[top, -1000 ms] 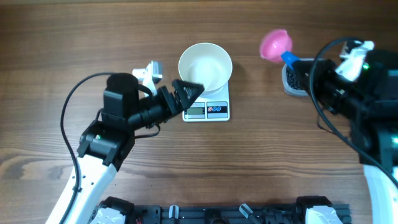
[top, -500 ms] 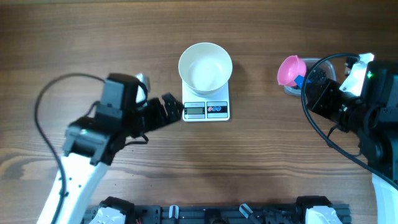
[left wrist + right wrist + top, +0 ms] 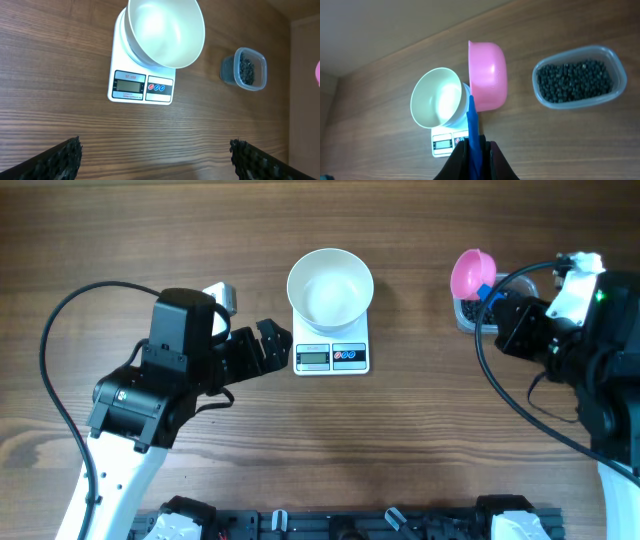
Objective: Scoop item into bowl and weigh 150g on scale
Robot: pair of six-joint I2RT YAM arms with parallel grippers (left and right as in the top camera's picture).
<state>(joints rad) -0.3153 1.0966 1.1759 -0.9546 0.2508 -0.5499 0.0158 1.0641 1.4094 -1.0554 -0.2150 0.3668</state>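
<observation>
Beyond the left fingers (image 3: 60, 159) sits the bowl (image 3: 165, 30).

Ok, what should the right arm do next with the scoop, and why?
Probably dip the pink scoop, held by the right gripper, into the beads in the clear tub: the white bowl on the scale is empty, and the scoop looks empty too.

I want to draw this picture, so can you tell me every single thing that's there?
bowl: one, white, on the scale
scale: one, white, mid-table
beads: many, black, in the tub
tub: one, clear, table's right side
scoop: one, pink with blue handle, beside the tub
table: one, brown wood, under everything
left gripper: one, black, open, left of the scale
right gripper: one, black, shut on the scoop's handle
</observation>
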